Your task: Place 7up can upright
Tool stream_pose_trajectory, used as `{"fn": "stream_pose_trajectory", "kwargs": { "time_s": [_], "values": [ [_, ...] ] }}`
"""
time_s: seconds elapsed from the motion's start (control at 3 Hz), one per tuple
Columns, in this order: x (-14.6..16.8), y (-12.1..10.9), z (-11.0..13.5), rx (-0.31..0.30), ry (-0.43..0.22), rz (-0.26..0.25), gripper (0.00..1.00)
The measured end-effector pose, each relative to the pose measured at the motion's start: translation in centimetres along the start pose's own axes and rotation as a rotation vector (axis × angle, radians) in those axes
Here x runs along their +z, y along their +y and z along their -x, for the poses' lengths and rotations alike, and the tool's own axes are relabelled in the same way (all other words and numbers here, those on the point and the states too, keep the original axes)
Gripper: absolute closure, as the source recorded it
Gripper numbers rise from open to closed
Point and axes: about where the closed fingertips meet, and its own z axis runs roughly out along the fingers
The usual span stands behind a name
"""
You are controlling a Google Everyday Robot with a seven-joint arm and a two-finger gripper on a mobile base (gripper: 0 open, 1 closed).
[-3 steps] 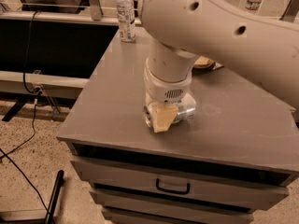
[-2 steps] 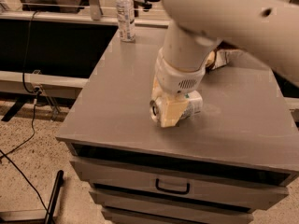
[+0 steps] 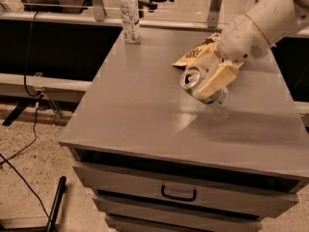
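The 7up can (image 3: 195,79) is a small silver can with a pull-tab top. It is tilted on its side, its top facing the camera, a little above the grey table (image 3: 145,105). My gripper (image 3: 208,83) is at the right of the tabletop and is shut on the can, with a cream finger (image 3: 217,79) lying across the can's side. The white arm (image 3: 260,23) reaches in from the upper right.
A clear plastic water bottle (image 3: 130,14) stands at the table's far left. A chip bag (image 3: 200,52) lies at the far middle, behind the gripper. Drawers with a dark handle (image 3: 178,194) are below the tabletop. Cables (image 3: 29,129) run on the floor at left.
The arm has swung up and to the right, lifting the can from the front middle of the table. The can now hangs tilted in the gripper.
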Motion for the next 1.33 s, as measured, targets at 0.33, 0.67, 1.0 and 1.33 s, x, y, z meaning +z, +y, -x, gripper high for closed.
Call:
{"fn": "stream_pose_trajectory", "kwargs": {
  "time_s": [0.33,0.67,1.0,1.33],
  "values": [
    [-2.1,-0.7,0.3,0.038,-0.282,-0.020,1.00],
    [-4.7,0.0,2.1,0.093,-0.551,-0.043,1.00],
    [-6.1,1.5,2.7,0.167,-0.740,-0.045,1.00],
    [-6.5,2.9,2.1,0.223,-0.819,-0.061,1.00]
  ]
}}
